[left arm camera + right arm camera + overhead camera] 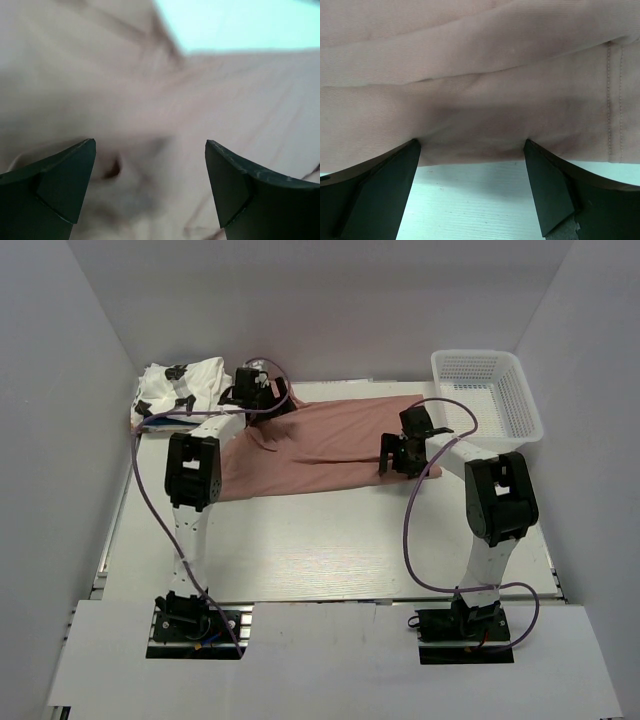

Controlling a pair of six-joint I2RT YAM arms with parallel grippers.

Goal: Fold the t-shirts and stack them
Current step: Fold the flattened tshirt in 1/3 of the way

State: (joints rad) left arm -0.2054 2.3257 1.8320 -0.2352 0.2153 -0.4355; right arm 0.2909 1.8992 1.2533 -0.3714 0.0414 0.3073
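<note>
The dusty-pink t-shirt (330,445) lies spread across the back middle of the table, creased and partly folded over. My left gripper (268,392) hovers open over its back left part, and the left wrist view shows blurred pink cloth (150,90) between and below the wide-apart fingers (65,180). My right gripper (388,457) stands open at the shirt's front right edge. In the right wrist view both fingertips (545,180) touch the pink hem (475,130). The white t-shirt with black print (180,385) lies folded at the back left, a sliver of blue cloth (150,421) under it.
A white mesh basket (520,405) stands at the back right corner. White walls close in the table on the left, back and right. Bare white tabletop (330,540) stretches in front of the pink shirt toward the arm bases.
</note>
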